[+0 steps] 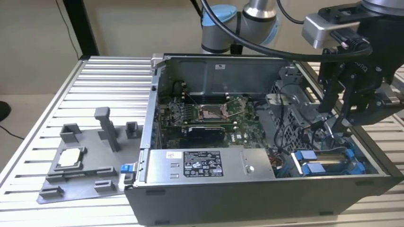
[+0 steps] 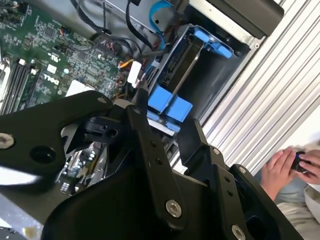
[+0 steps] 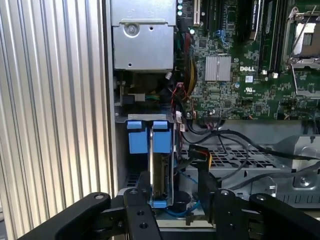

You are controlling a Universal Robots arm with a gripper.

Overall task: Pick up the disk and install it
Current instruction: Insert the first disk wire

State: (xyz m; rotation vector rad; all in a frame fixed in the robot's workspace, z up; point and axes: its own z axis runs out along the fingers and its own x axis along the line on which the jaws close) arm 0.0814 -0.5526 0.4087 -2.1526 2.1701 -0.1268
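Note:
The disk (image 1: 331, 162) stands on edge in the drive bay at the open computer case's corner on the exterior view's right, its blue carrier tabs (image 1: 307, 155) facing the motherboard. My gripper (image 1: 338, 126) hangs just above it, open. In both wrist views the black fingers (image 3: 206, 187) straddle the disk (image 3: 161, 165) with a gap on each side. Between them, the blue carrier (image 2: 170, 105) shows under my gripper (image 2: 167, 114). Black arm parts hide the disk's lower end in the first wrist view.
The motherboard (image 1: 208, 113) and loose cables (image 3: 235, 140) lie beside the bay. A silver power supply (image 1: 202, 163) fills the case's front. A grey fixture (image 1: 85, 161) holding a small silvery chip sits at the exterior view's left. A person's hands (image 2: 292, 165) are beyond the slatted table.

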